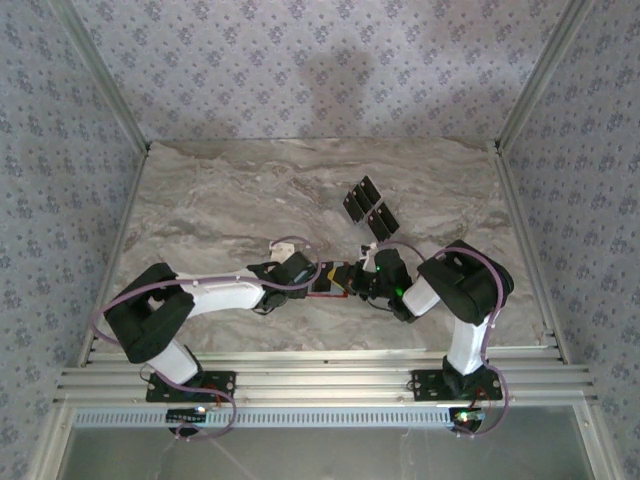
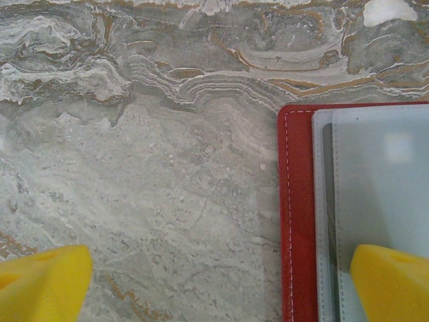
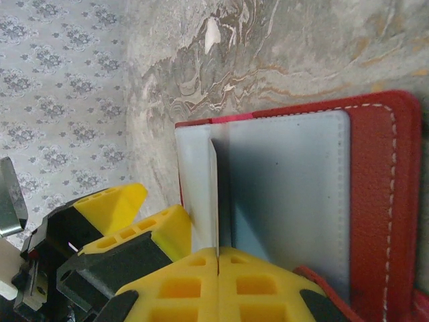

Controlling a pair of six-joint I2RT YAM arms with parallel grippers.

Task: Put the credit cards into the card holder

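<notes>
Red card holder [image 3: 383,201] lies open; your right gripper [image 3: 218,260] pinches a credit card [image 3: 216,201] edge-on at its pale pocket [image 3: 288,194], so slide it in squarely while the spread left gripper [image 2: 214,288], straddling its edge, steadies it.

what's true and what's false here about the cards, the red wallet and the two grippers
1. The left gripper is wide open. True.
2. The right gripper is open and empty. False: it is shut on a thin held card, seen edge-on at the card holder.
3. The card holder lies open with its pale inside facing up. True.
4. All the cards are already in the holder. False: loose credit cards lie on the table beyond the grippers.
5. One of the left gripper's fingertips is over the holder's pale inside. True.
</notes>
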